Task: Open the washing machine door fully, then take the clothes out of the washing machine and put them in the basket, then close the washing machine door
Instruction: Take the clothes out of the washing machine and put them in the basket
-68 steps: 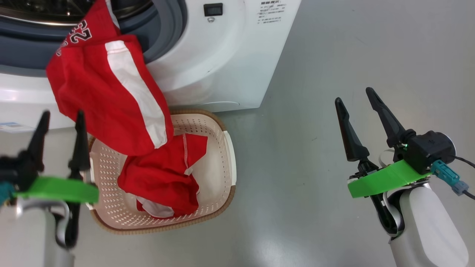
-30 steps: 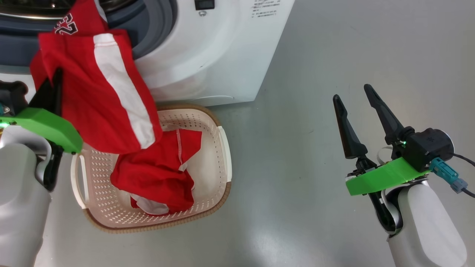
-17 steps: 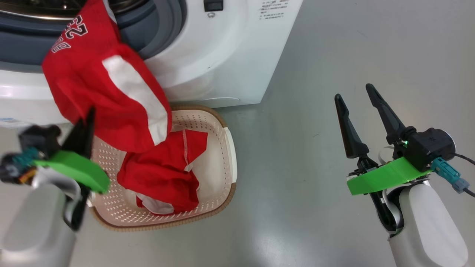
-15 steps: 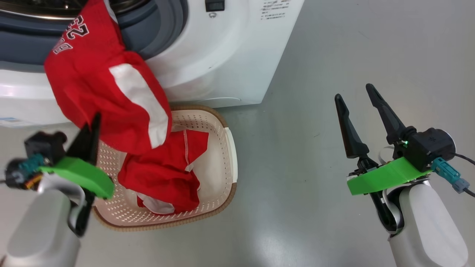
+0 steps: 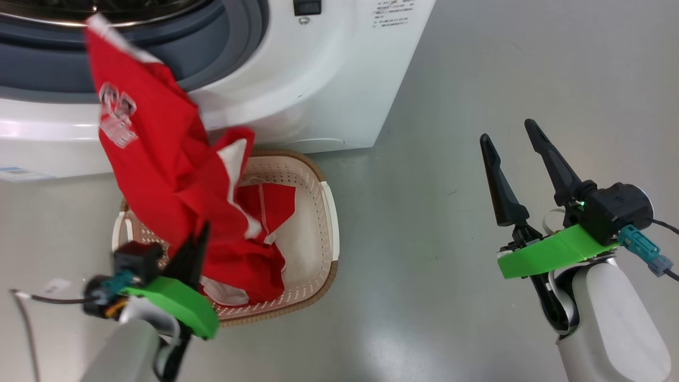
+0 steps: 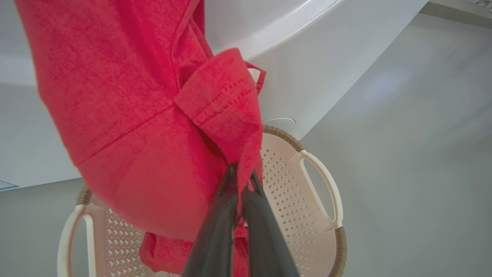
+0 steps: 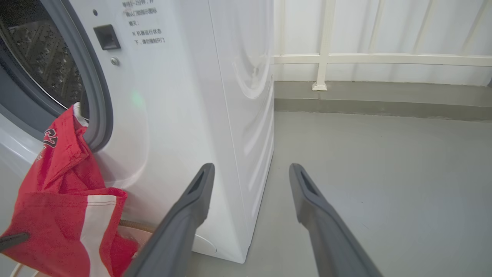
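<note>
Left tool (image 5: 203,232) is clamped tight on a fold of the red garment (image 5: 159,175), low over the near-left side of the basket; in the wrist view the two fingers (image 6: 225,207) pinch a hem with cloth bunched above them. Gripping the lower edge makes sense: the cloth hangs as one long strip, so dragging that end toward the basket should pull the rest along. The garment's top end sits up at the grey seal (image 5: 233,48) of the washing machine (image 5: 318,79), at the lip of the uncovered drum opening; can't tell whether it is snagged or just resting there. Its lower part drapes into the basket (image 5: 318,185), which is parked on the floor (image 5: 424,265) directly under the opening, touching or nearly touching the machine front, so whatever slides out lands inside. A second red garment (image 5: 270,199) already lies in it. Right tool (image 5: 507,132) is well off to the right above bare floor, fingers spread wide, holding nothing; my read is it's parked out of the way. Closing the door is yet to come.
</note>
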Controlling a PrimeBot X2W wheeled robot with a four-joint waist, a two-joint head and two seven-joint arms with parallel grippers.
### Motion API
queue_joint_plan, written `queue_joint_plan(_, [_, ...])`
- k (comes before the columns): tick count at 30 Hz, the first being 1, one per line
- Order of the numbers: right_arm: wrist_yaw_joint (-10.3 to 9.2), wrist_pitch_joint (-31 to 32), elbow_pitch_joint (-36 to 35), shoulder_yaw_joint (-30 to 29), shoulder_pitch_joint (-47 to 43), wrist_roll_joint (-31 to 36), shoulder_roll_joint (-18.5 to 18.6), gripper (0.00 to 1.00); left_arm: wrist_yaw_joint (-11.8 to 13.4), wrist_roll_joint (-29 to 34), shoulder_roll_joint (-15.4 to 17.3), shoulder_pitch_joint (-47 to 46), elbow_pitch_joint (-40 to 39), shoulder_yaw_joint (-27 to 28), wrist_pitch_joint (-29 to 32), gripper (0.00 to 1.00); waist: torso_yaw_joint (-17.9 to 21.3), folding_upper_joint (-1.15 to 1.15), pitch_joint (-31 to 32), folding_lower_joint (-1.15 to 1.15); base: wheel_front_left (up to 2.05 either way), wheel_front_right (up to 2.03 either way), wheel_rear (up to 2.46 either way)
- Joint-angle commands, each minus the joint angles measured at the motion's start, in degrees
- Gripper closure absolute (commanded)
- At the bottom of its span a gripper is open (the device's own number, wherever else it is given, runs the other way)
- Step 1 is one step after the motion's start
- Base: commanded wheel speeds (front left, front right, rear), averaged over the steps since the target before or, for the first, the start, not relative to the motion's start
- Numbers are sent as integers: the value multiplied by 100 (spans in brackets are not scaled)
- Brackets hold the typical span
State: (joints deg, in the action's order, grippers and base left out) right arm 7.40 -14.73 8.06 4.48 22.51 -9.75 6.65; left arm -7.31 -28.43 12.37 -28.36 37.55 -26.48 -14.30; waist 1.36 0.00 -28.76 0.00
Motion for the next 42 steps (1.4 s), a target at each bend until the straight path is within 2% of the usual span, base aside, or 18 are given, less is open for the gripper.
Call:
queue_joint_plan(1, [9, -27, -152, 96, -42, 13, -33, 0, -17, -73, 114, 126, -38, 78, -70, 100, 10, 0, -9, 0, 0, 0, 0])
queue_joint_plan(6, [9, -27, -144, 109, -35, 15, -45, 0, -17, -286, -4, 139, 228, -174, -70, 100, 45, 0, -23, 0, 0, 0, 0])
queue_joint_plan(17, [9, -27, -141, 151, 3, 13, -65, 0, -18, -907, -199, -61, 1271, -1118, -70, 100, 150, 0, -90, 0, 0, 0, 0])
queue_joint_plan(27, [9, -27, -138, 222, 59, 15, -65, 0, -18, -1482, -146, -538, 1997, -1829, -70, 100, 269, 0, -201, 0, 0, 0, 0])
queue_joint_plan(31, [9, -27, -148, 265, 78, 17, -79, 0, -18, -1680, -93, -808, 2286, -1948, -70, 100, 329, 0, -276, 0, 0, 0, 0])
queue_joint_plan(42, [9, -27, -166, 399, 270, 25, -134, 0, -18, -1819, 96, -1600, 2962, -1700, -70, 100, 550, 0, -614, 0, 0, 0, 0])
